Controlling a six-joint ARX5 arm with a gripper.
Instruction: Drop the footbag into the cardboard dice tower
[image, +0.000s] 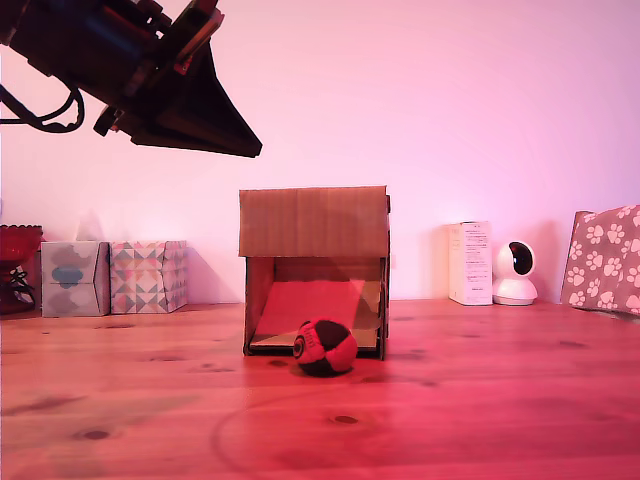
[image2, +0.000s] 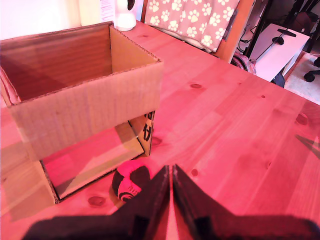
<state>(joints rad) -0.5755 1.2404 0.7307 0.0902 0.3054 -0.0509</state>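
- Footbag on the wooden table, resting just in front of the cardboard dice tower, at the mouth of its lower opening; red and black panels visible.
- Gripper raised well above the tower and off to the exterior view's left; fingers pressed together, nothing between them.
- Top of tower open, interior bare in the wrist view.
- Behind tower, toward the exterior view's right: white carton and small white camera.
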